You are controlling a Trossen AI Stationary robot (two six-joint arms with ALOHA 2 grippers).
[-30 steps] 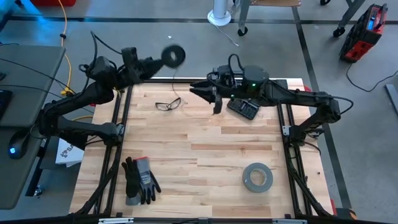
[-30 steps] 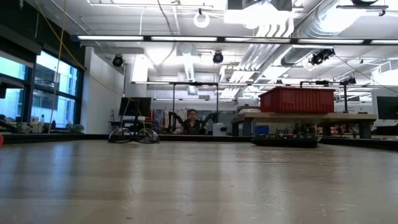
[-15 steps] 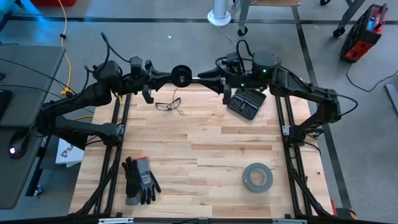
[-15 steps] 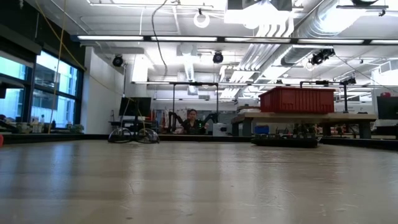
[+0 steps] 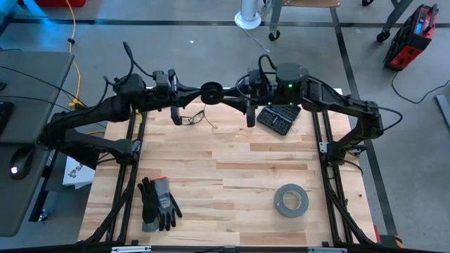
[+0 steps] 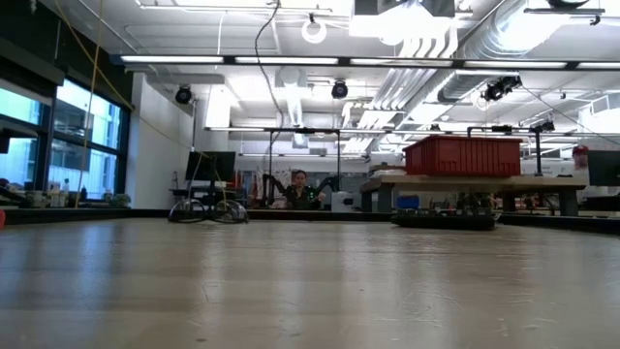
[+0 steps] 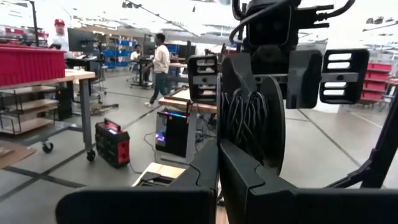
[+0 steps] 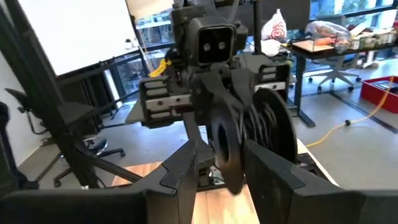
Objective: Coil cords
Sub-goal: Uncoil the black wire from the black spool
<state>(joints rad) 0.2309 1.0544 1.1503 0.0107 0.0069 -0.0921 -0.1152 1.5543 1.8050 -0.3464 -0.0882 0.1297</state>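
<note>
While both arms meet near the top middle of the high view, we see the small black spool point(image 5: 210, 91) with the thin dark cord point(image 7: 247, 121) wound on it held up between them. The left gripper point(image 5: 200, 91) is pinched tight on the spool. The right gripper point(image 5: 226, 92) has its fingers point(image 8: 180, 168) on either side of the spool. We can read no writing on it.

An open industrial robotics lab: exposed ceiling ducts point(image 6: 504, 39), red storage bins point(image 6: 463, 155), wheeled workbenches point(image 7: 43, 87), distant workers point(image 7: 161, 59).
</note>
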